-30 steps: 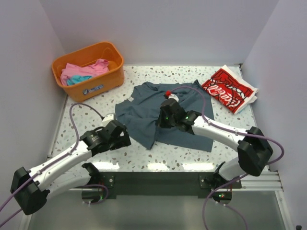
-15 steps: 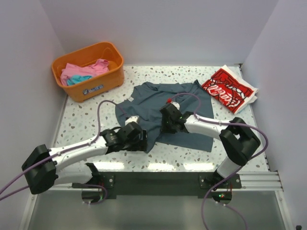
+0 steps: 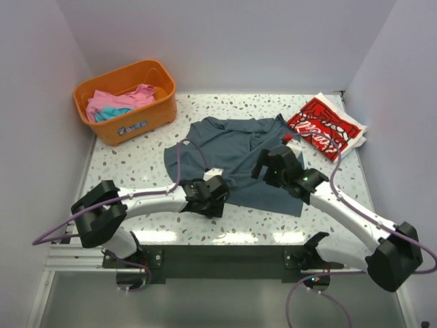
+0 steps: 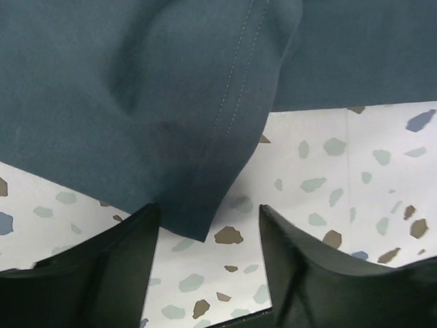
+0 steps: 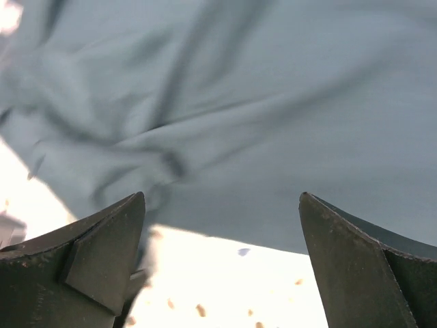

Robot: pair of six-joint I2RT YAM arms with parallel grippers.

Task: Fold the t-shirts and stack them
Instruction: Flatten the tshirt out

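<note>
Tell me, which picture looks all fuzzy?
The right wrist view: the blue shirt smears into streaks. The left wrist view is sharp; you can see the hem stitching. The top external view is clear, with bright glare patches along the near edge of the table.

Overhead, 2 close-ups, same blue shirt [image 3: 232, 147]

A white table [image 3: 136, 160] speckled with grey and brown chips is enclosed on three sides by plain pale walls: a back wall [image 3: 232, 41], a left wall [image 3: 34, 137] and a right wall [image 3: 403, 89]. Bright light is reflected along its near edge, beneath which a dark panel [image 3: 225, 256] is mounted.
</note>
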